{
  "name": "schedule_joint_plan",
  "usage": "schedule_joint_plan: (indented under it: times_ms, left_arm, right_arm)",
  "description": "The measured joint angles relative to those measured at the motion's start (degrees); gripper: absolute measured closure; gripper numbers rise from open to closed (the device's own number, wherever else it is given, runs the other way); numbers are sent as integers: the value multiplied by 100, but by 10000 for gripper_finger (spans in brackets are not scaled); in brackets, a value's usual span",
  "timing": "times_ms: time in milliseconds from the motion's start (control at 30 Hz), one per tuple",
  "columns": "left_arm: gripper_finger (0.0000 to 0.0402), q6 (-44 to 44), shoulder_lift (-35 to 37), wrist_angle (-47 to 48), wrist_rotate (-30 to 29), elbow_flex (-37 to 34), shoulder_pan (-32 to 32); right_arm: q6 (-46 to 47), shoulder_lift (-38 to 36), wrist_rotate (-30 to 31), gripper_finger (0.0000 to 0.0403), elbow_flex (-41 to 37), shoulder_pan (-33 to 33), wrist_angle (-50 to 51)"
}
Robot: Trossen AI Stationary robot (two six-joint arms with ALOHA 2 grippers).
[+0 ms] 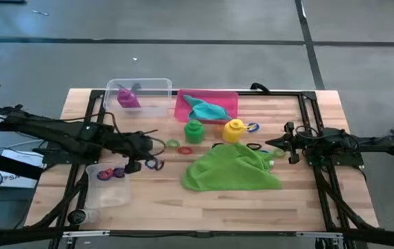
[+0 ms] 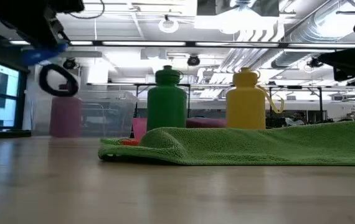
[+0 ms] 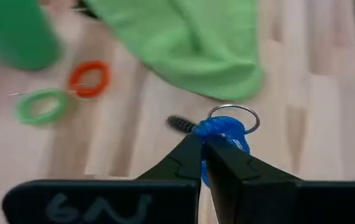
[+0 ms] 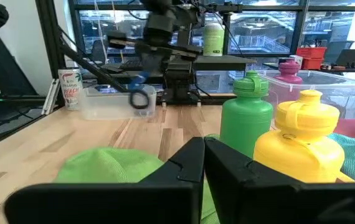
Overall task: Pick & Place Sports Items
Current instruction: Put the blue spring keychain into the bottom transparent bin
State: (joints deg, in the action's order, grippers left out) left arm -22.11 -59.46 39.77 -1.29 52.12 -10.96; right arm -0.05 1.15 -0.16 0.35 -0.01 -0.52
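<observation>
Worktop (image 1: 301,207) of pale wood planks stands on a grey floor; the low view looks into a hall with ceiling lights, pipes and glass walls.

Left tool (image 3: 203,149) is clenched on a blue ring (image 3: 226,134), held above the wood near the green cloth (image 1: 231,169). Right tool (image 1: 274,143) is clenched on nothing, hovering just beside that cloth.

Green bottle (image 1: 194,130) and yellow bottle (image 1: 234,129) stand upright by the pink tray (image 1: 226,101), which holds the teal cloth (image 1: 207,109). Purple bottle (image 1: 128,97) is in a clear tub (image 1: 157,86).

A can (image 4: 70,89) beyond the worktop bears red lettering that includes "PEACH", the rest too small to read.
</observation>
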Motion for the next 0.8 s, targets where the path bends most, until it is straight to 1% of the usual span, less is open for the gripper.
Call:
schedule_joint_plan:
  times_ms: [100, 167, 200, 267, 333, 400, 467, 533, 567, 633, 700, 800]
  left_arm:
    - [401, -574, -25, -73, -120, 0, 338]
    - [401, -1108, -40, -233, 147, 0, 613]
    - [401, -1272, -38, -341, 424, 0, 739]
    - [401, -1245, -38, -601, 904, 0, 899]
    - [401, -941, -38, -657, 1084, 0, 913]
    - [401, -760, -38, -592, 866, 0, 862]
    - [401, -791, -59, -487, 492, 0, 831]
    - [401, -1100, -117, -485, 192, 0, 840]
    - [401, -1317, -147, -499, 141, 0, 862]
    - [401, -1625, -228, -644, 216, 0, 913]
    - [401, -1680, -332, -723, 368, 2, 930]
    - [401, -1687, -517, -732, 414, 2, 862]
  right_arm:
    - [0, -2, 0, 403, -1, 0, 0]
    - [0, 0, 0, 402, 1, 0, -1]
    - [0, 0, 0, 402, 1, 0, -1]
    - [0, -2, 0, 402, 0, 0, -1]
    - [0, 0, 0, 402, 1, 0, 1]
    - [-1, -1, 0, 402, 1, 0, 1]
    - [-2, 0, 19, 402, 1, 0, 1]
    - [-50, -1, 162, 402, 1, 0, -15]
    - [-141, 0, 274, 402, 1, 0, -33]
    - [-368, -1, 441, 402, 1, 0, -68]
    - [-577, -2, 490, 402, 1, 0, -80]
    - [-767, -2, 499, 403, 1, 0, -82]
